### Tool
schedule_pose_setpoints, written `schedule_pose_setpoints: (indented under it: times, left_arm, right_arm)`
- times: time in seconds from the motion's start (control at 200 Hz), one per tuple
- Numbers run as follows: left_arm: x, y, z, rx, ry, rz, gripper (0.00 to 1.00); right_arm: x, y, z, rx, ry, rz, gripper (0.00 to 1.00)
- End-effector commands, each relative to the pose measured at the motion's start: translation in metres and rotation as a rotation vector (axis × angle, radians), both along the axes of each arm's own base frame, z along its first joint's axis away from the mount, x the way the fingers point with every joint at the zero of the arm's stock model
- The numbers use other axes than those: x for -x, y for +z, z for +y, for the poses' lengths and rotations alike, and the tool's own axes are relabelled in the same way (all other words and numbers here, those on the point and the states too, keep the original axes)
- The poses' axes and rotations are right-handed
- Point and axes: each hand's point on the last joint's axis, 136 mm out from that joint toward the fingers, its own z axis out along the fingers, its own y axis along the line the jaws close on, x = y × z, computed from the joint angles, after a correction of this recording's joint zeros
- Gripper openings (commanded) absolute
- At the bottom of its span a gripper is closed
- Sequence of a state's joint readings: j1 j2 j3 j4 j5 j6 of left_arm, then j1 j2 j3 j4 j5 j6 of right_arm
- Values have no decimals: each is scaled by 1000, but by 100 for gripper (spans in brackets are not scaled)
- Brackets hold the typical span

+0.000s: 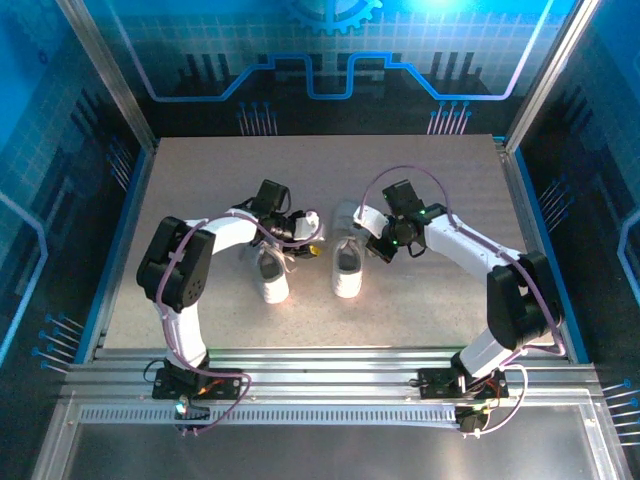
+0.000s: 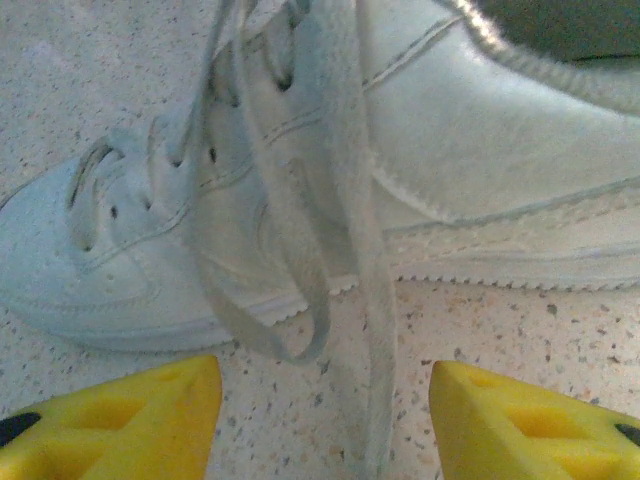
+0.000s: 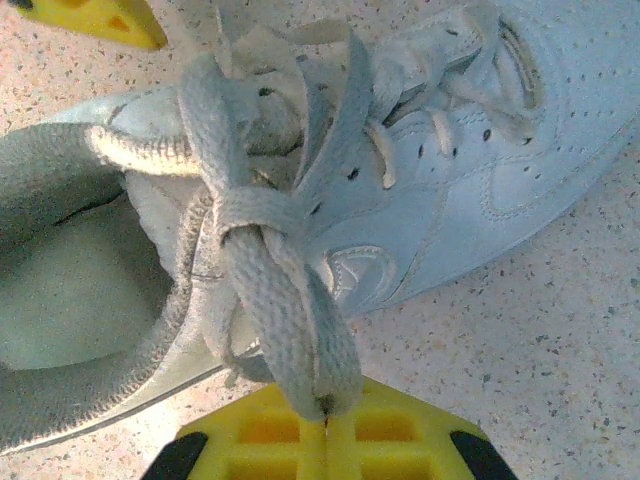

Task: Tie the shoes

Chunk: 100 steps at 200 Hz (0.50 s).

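Two robot arms work a pair of white sneakers standing side by side at mid-table. The left gripper (image 1: 308,238) sits low between the shoes, just beside the right sneaker. Its yellow fingers (image 2: 120,420) are parted, a loose lace strand (image 2: 375,330) running between them unclamped and a limp lace loop (image 2: 285,310) drooping beside it over the sole. To the right, the right gripper (image 3: 325,440) is pinched tight on the end of a twist of lace (image 3: 290,330), which rises from a crossed wrap at the collar of the right sneaker (image 1: 347,272). The step in hand looks like drawing a first knot snug (the wrap is formed but slack). Doing it well likely means the left fingers closing squarely on the single strand, not the loop, then both arms pulling outward, low and even, so the light shoe neither lifts nor skids. Room is generous: the speckled tabletop (image 1: 200,180) lies open behind and to both sides. The neighbouring shoe sits near, though, and the metal frame rail (image 1: 330,352) bounds the near edge.
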<state>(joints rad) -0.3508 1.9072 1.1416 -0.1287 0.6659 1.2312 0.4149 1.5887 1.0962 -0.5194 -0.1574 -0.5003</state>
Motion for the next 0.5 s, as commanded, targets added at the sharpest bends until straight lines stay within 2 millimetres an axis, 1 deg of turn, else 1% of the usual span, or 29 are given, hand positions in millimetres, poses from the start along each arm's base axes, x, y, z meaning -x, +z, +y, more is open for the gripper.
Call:
schedule_pose_setpoints:
  times: [0.0,0.15,0.275,0.495]
  left_arm:
    - [-1,-2,-12,7,-53,-29,56]
    - [-3,-5,-20,6,-62,-46,54]
    - [-10,-7,-24,7,-42,-60,57]
    - [-15,-6,-23,1,-21,-75,58]
  right_arm:
    - [-1,1,-4,14,6,15,4]
    - [-2,2,-4,13,6,14,4]
    - [-2,2,-4,17,6,17,4]
    - [-3,0,-5,23,5,19,3]
